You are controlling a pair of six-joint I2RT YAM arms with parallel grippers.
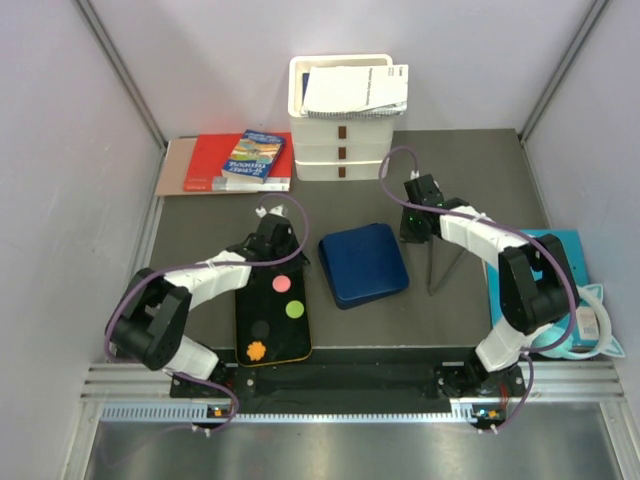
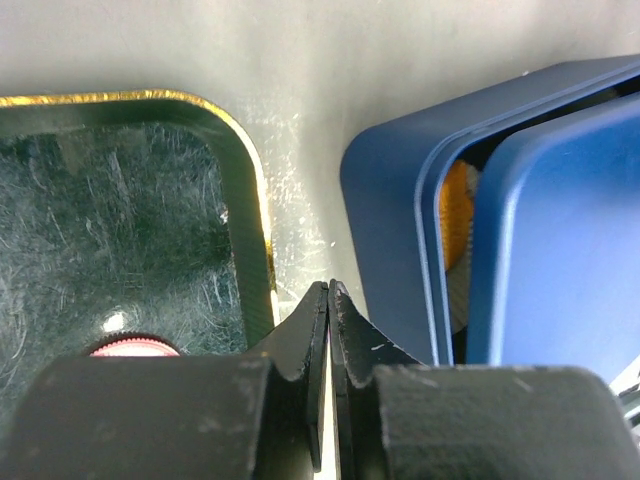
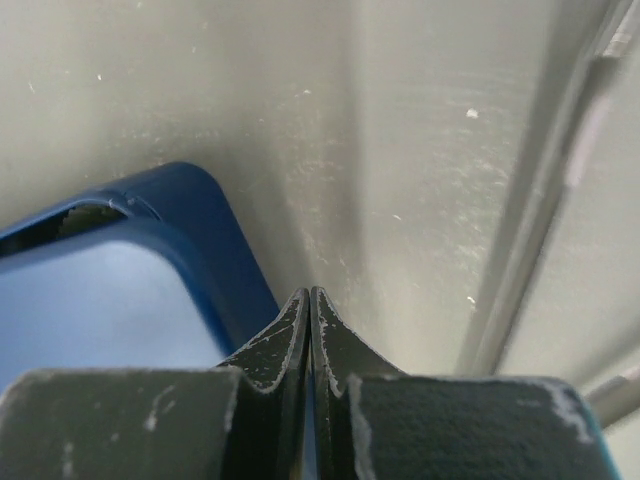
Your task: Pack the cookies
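Several cookies lie on a black gold-rimmed tray (image 1: 243,310): a pink one (image 1: 281,284), a green one (image 1: 294,309), a black one (image 1: 261,328) and an orange one (image 1: 257,350). My left gripper (image 1: 296,260) is shut and empty, low over the table between the tray's far corner (image 2: 255,190) and a blue box (image 1: 363,264). The pink cookie (image 2: 135,346) sits just behind its left finger. The box's lid (image 2: 560,240) lies askew, and an orange ridged edge (image 2: 456,215) shows in the gap. My right gripper (image 1: 410,236) is shut on nothing beside the box's right corner (image 3: 215,230).
A thin V-shaped metal piece (image 1: 445,265) lies right of the blue box, close to my right gripper. White stacked trays (image 1: 340,150) with a booklet on top stand at the back. Books (image 1: 240,160) lie back left, and a teal item with a tape roll (image 1: 580,320) lies at the right edge.
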